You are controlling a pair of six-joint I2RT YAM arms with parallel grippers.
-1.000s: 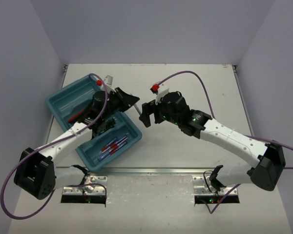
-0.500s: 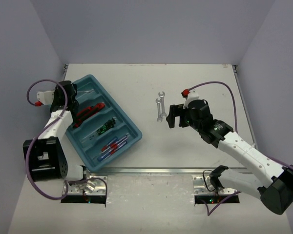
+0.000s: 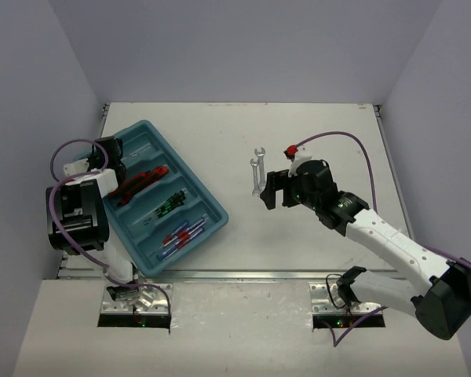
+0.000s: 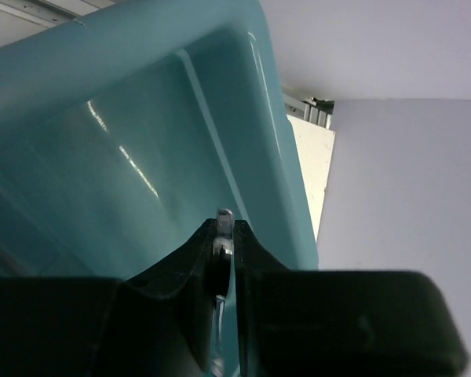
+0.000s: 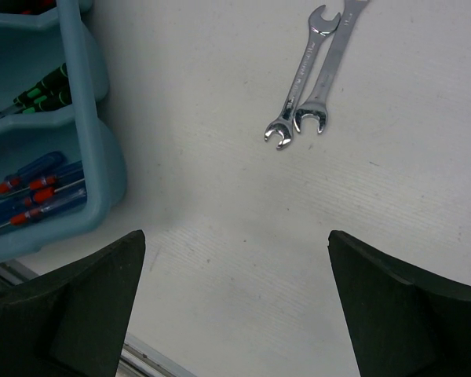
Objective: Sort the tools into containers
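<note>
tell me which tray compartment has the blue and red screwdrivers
The outermost compartment on the tray's side nearest the arm bases; its neighbour holds black-green screwdrivers, the next red pliers.

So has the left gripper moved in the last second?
Yes. The left gripper, a silver tool between its fingers, has swung left from past the tray's right rim to its far left corner.

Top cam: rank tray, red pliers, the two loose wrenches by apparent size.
1. teal tray, by far the largest.
2. red-handled pliers.
3. two loose wrenches: shorter and thinner than the pliers; alike to each other, so unranked.
</note>
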